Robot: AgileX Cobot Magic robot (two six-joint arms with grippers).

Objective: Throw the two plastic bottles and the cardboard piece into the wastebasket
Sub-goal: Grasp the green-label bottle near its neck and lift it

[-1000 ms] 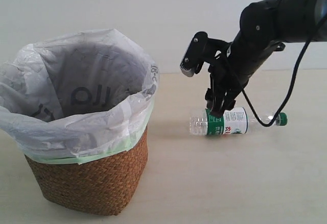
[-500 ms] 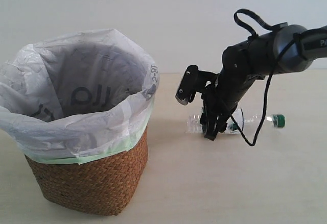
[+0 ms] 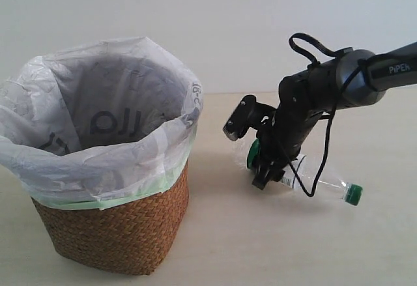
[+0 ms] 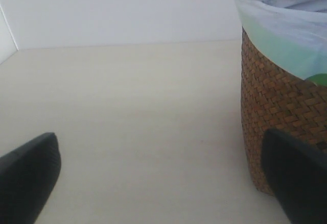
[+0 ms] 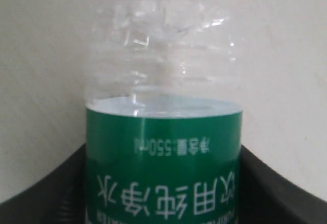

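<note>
A round brown woven wicker wastebasket (image 3: 117, 234) stands at the near left of the pale surface (image 3: 273, 247). It is lined with a crinkly translucent white bag (image 3: 171, 129) that has dark lettering and a pale green edge folded over the rim.

To its right, apart from it, a slim clear plastic bottle (image 3: 320, 179) lies slanted, with its green cap (image 3: 353, 195) pointing to the near right and low at the surface. Its base end points toward the basket.

The black right arm (image 3: 339, 84) reaches down from the right. The right claw (image 3: 266, 167) is pinching the bottle at its green-and-white label (image 5: 162, 152). In the right wrist view the dark fingers (image 5: 278, 193) press against both sides of the label, and the clear ribbed base stands out beyond them.

The left claw (image 4: 163, 183) is spread wide with nothing between its dark fingers (image 4: 28, 178). It sits well above bare surface, and one finger is just beside the basket's woven wall.
</note>
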